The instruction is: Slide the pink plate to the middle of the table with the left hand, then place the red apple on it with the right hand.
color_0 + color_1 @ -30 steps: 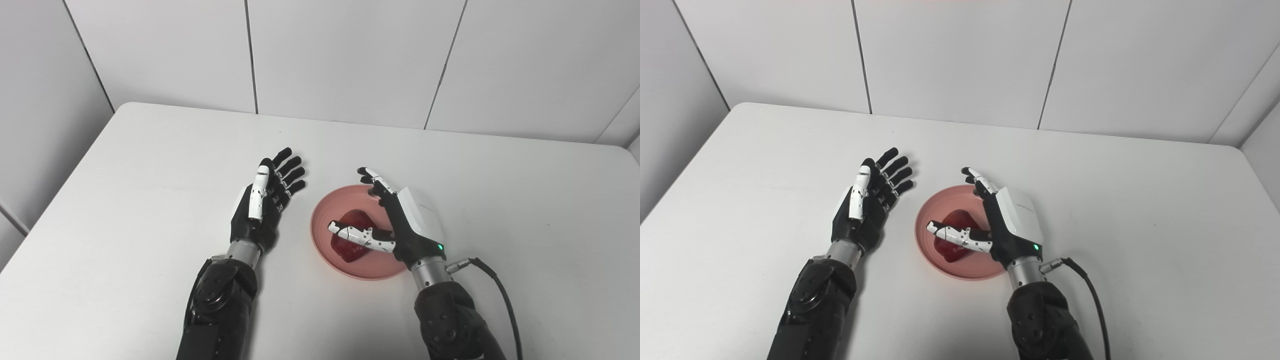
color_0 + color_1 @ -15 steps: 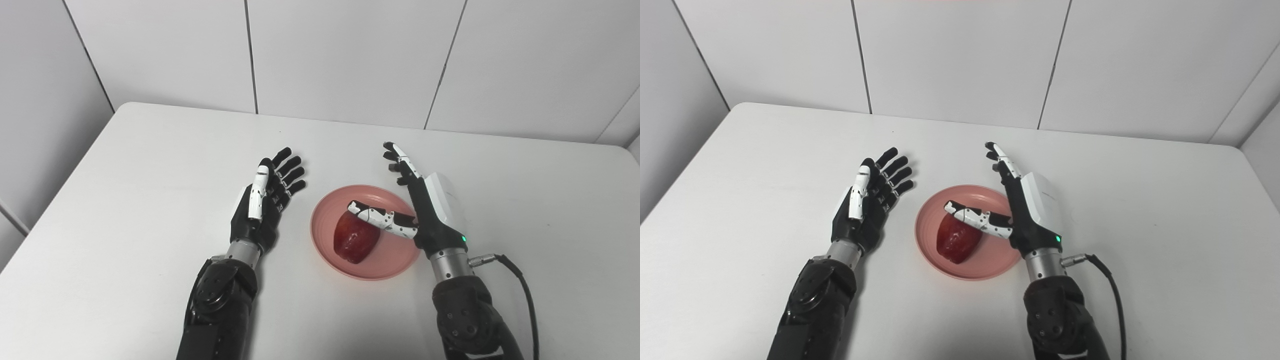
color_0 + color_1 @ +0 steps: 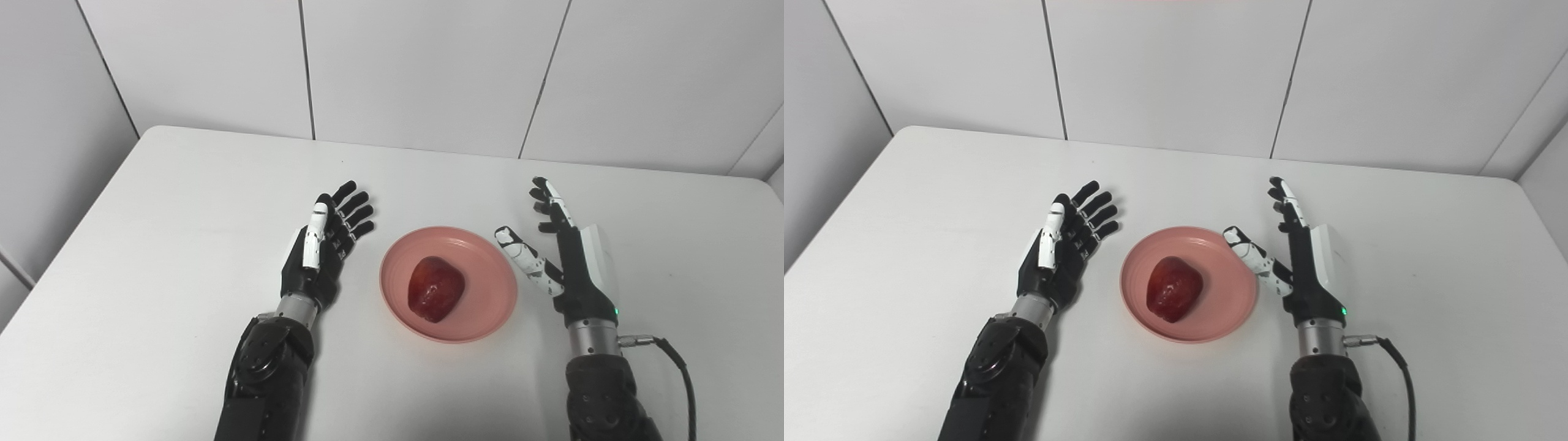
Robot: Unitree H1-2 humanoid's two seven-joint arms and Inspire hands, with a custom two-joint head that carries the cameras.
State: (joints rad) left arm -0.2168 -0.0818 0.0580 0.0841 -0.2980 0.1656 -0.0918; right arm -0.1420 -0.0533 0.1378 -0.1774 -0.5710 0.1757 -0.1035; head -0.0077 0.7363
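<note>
Resting on the pink plate (image 3: 490, 306), the red apple (image 3: 435, 289) lies between the left hand (image 3: 321, 254) and right hand (image 3: 566, 263), both with fingers spread wide, holding nothing.

Both head cameras look steeply down, side by side, sharing the white table (image 3: 184, 202).
</note>
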